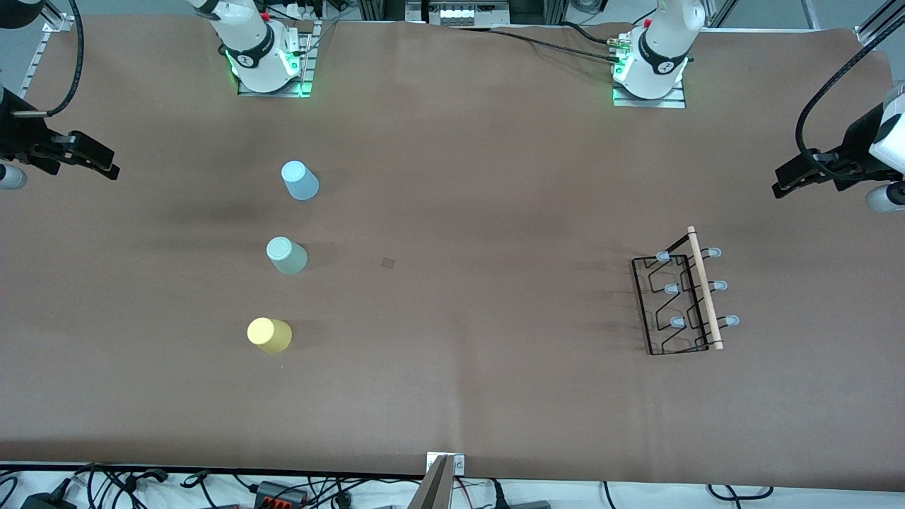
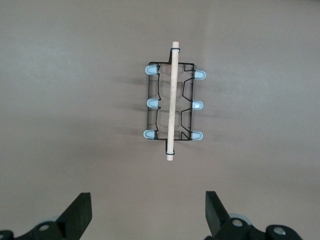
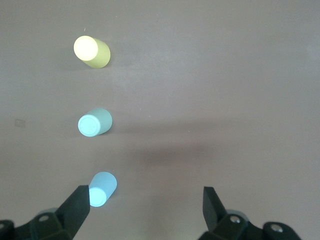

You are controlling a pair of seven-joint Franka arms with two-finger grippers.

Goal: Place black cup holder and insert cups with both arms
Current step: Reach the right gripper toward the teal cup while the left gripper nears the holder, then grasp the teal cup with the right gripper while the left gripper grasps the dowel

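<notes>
Black cup holder (image 1: 684,297) on tabletop (image 1: 495,212) at left arm's end — rod running toward front camera; left claw (image 2: 148,215) released, nearer it; right claw (image 3: 146,212) released, over cups (image 3: 95,125).

A robotics lab: two white robot arm bases (image 1: 258,53) bolted to metal plates at one edge of a tabletop (image 1: 452,396) covered in brown paper, with aluminium framing (image 1: 463,13) and tangled cables (image 1: 141,484) around its edges.

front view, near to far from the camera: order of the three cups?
yellow cup → pale green cup → light blue cup
</notes>
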